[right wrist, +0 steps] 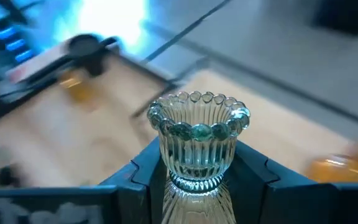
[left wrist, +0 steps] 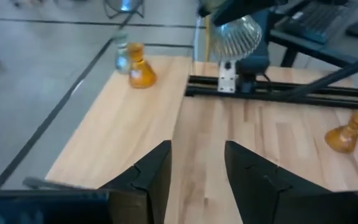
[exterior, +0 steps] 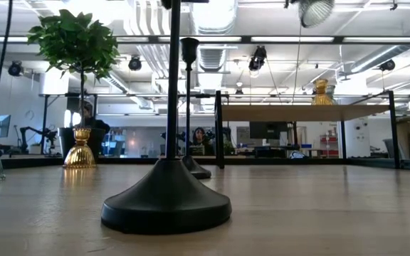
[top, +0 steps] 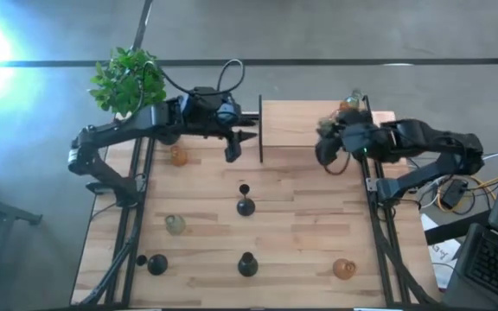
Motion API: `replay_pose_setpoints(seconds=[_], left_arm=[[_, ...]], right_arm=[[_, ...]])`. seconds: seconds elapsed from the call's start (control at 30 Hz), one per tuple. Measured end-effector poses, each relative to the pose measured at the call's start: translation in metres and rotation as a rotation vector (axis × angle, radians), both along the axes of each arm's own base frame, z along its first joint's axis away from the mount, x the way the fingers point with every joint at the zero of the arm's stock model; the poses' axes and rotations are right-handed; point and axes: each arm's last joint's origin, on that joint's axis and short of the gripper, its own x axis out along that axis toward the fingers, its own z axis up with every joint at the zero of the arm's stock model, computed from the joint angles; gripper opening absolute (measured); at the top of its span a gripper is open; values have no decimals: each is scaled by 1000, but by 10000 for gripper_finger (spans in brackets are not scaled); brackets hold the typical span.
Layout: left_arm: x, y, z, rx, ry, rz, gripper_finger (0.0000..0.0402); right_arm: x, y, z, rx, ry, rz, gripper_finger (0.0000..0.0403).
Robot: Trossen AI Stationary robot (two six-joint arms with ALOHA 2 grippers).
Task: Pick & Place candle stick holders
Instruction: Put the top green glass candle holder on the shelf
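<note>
Over the table's far right my right gripper [top: 327, 158] is shut on a pale clear glass candle stick holder [right wrist: 197, 143] with a beaded rim. My left gripper [left wrist: 197, 180] hangs open and empty above the table's far middle [top: 232, 151]. An amber holder [top: 178, 155] stands on its base just left of it. Black holders [top: 245, 206] [top: 247, 263] [top: 156, 263], a pale one [top: 175, 225] and an amber one [top: 344, 269] stand on the lower table. Another amber holder [left wrist: 142, 73] stands on the raised shelf [top: 292, 121] beside a clear one [left wrist: 123, 53]. My right gripper pinches the glass holder's narrow neck [right wrist: 197, 182], just below its ribbed cup, between the two fingers [right wrist: 145, 174]. It comes from the table's right side, slanting a little downward. The holder is lifted clear of the table and shelf, with its beaded cup beyond the fingertips.
A green plant [top: 128, 78] in a black pot stands at the far left corner. The shelf's black upright frame [top: 259, 130] rises between the two grippers. A laptop and cables [top: 491, 250] lie off the table's right edge. Bare wood lies between the standing holders.
</note>
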Motion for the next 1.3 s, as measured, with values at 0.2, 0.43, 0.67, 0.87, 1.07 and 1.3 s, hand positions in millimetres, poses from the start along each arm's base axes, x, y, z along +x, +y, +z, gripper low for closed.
replay_pose_setpoints(seconds=[0.2,0.43,0.67,0.87,1.07,1.3], left_arm=[[-21,-1,-16,41,-180,48,153],[-50,-4,-40,125,-414,156,153],[-68,-5,-61,175,-504,232,154],[-70,-4,-70,184,-501,278,154],[-68,-2,-75,235,-461,294,154],[-68,-2,-75,237,-457,304,154]], right_arm=[[-30,13,-56,-189,-84,-224,119],[-54,6,-118,-258,-175,-384,119],[-67,1,-156,-327,-174,-431,119],[-72,-4,-175,-344,-154,-476,119],[-75,-9,-184,-359,-134,-512,119],[-78,-15,-192,-394,-108,-556,119]])
